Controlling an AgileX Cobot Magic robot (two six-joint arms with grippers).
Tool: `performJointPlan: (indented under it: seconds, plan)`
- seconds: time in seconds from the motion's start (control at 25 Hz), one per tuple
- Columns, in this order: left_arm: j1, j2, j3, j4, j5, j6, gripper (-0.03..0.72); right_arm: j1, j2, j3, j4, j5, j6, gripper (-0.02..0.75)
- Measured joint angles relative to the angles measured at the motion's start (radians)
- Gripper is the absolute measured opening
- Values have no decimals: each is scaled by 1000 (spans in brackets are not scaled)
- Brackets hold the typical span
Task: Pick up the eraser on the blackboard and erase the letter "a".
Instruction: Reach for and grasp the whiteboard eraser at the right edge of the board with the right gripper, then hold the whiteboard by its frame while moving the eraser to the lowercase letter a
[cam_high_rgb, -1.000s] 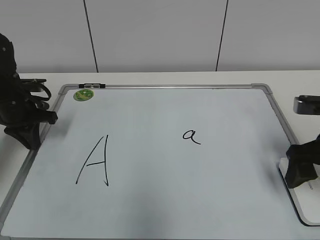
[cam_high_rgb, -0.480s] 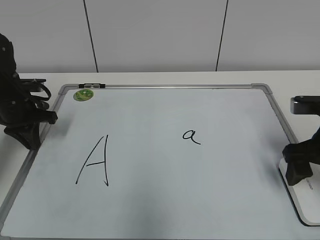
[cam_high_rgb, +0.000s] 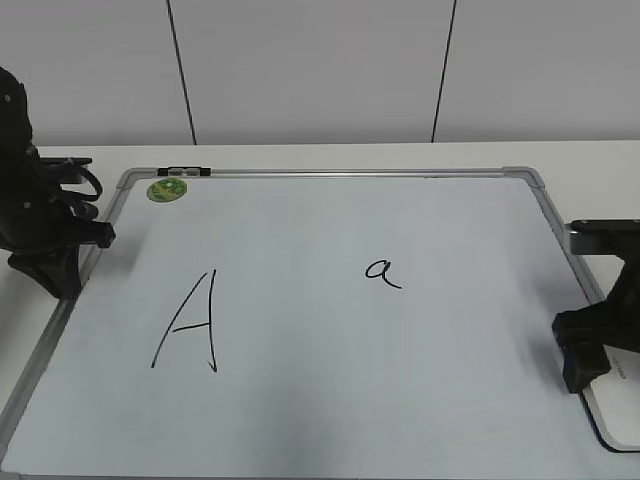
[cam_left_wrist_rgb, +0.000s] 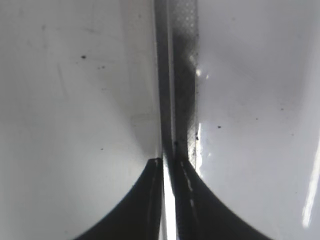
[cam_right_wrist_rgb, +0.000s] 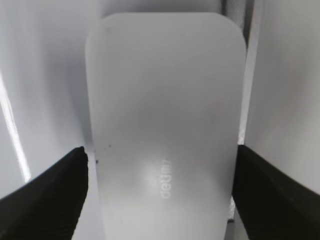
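The white eraser (cam_right_wrist_rgb: 162, 110) fills the right wrist view, with faint grey lettering on top. In the exterior view the eraser (cam_high_rgb: 617, 402) lies across the right frame of the blackboard (cam_high_rgb: 300, 420), near the front right corner. My right gripper (cam_right_wrist_rgb: 160, 165) is open and straddles the eraser, one black finger at each long side; it also shows in the exterior view (cam_high_rgb: 585, 352). The small letter "a" (cam_high_rgb: 382, 271) is right of the board's centre, well left of the eraser. My left gripper (cam_left_wrist_rgb: 167, 167) is shut and empty over the board's left frame rail (cam_left_wrist_rgb: 180, 75).
A large capital "A" (cam_high_rgb: 190, 325) is drawn on the board's left half. A round green magnet (cam_high_rgb: 166, 189) sits at the far left corner, with a small black clip (cam_high_rgb: 185, 172) on the top frame. The left arm (cam_high_rgb: 45, 240) rests by the left edge. A white wall stands behind.
My right gripper has moved a little left and lower over the eraser. The left arm, the board and the letters have not moved.
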Motion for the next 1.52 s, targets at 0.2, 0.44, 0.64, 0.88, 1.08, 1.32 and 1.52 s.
performJointPlan:
  seconds: [0.2, 0.44, 0.64, 0.88, 1.08, 1.32, 1.52]
  plan:
    - [0, 0, 0, -2, 0, 0, 41, 0, 23, 0, 0, -2, 0, 610]
    - [2, 0, 0, -7, 0, 0, 41, 0, 23, 0, -4, -4, 0, 522]
    - [2, 0, 0, -9, 0, 0, 42, 0, 23, 0, -5, -4, 0, 522]
    - [2, 0, 0, -12, 2, 0, 42, 4, 31, -65, 26, 87, 4, 521]
    - [2, 0, 0, -12, 2, 0, 42, 18, 55, -237, 30, 198, 4, 521]
    - [2, 0, 0, -12, 2, 0, 43, 115, 224, -513, 26, 348, 4, 520]
    - [2, 0, 0, -14, 2, 0, 43, 188, 391, -725, 26, 402, 4, 520]
